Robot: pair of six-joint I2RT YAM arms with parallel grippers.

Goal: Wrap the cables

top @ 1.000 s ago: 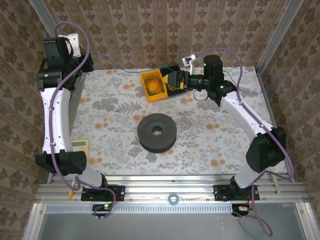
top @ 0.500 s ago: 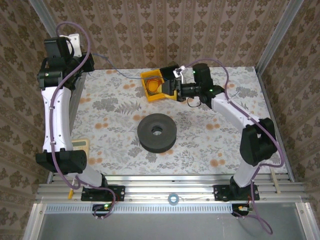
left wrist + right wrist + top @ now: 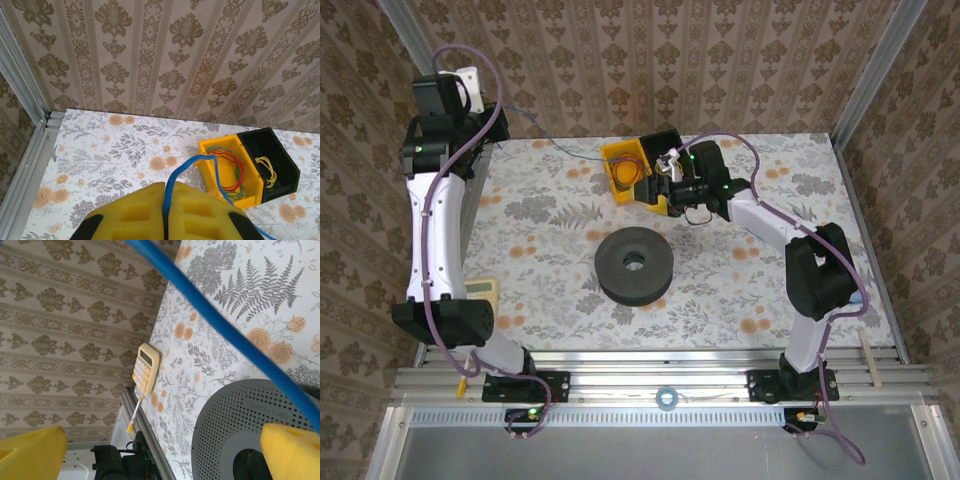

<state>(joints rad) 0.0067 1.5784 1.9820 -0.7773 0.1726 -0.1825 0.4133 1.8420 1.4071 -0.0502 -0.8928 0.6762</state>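
Note:
My left gripper (image 3: 166,202) is shut on the blue cable (image 3: 172,182), which runs from its yellow pads to the yellow bin (image 3: 227,150). From above, the left gripper (image 3: 490,122) is held high at the back left and the blue cable (image 3: 560,147) stretches to the yellow bin (image 3: 620,185). A yellow cable (image 3: 267,167) lies in the adjoining black compartment. My right gripper (image 3: 658,188) sits beside the bin. In its wrist view the right gripper (image 3: 160,455) is open, and the blue cable (image 3: 225,335) crosses diagonally above its fingers (image 3: 292,450).
Red and green cable loops (image 3: 235,172) lie in the yellow bin. A dark grey spool (image 3: 634,264) rests mid-table. A cream calculator (image 3: 480,292) and a pen (image 3: 134,415) lie at the left edge. Patterned walls close in the back and sides.
The right arm has swung left and turned, bringing its gripper from right of the bin to the bin's near right side. The left arm has stayed still.

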